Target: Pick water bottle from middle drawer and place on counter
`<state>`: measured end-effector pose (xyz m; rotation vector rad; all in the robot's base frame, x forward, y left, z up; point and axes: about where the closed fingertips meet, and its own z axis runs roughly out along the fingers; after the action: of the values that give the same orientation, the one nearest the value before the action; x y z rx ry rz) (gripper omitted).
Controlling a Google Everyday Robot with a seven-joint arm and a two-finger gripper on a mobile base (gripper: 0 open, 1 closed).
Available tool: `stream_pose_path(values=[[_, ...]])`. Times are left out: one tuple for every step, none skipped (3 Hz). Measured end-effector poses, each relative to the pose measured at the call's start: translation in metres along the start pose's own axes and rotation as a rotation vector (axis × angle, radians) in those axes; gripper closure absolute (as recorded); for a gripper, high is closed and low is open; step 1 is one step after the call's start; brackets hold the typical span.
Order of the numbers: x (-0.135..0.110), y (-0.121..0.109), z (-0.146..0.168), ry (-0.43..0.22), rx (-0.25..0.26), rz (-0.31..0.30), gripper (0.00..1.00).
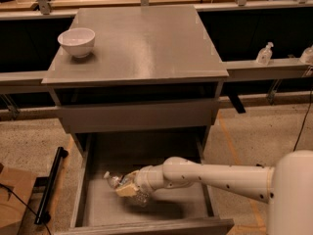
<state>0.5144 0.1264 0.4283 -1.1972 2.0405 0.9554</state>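
Low at 6 o'clock, the jaws are clenched on the water bottle (112,180) inside the open middle drawer (146,153), toward its left side. A white bowl (77,41) sits at 10 o'clock on the grey worktop (146,43). A pump bottle (264,53) stands on a ledge (274,68) at 2 o'clock. The floor (264,131) is speckled.

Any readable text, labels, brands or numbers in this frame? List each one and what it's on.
No text can be read anywhere.
water bottle: label band too blurred to read.
pump bottle on the right ledge: too small to read.
bowl, counter, middle drawer: no markings show.
gripper, down in the middle drawer at the water bottle: no markings show.
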Motion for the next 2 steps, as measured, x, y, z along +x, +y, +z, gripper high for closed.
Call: stream_pose_path(values=[[-0.066,-0.049,-0.084,-0.188,0.037,0.013,1.00],[-0.086,-0.085,-0.192,-0.221,0.088,0.040,1.00]])
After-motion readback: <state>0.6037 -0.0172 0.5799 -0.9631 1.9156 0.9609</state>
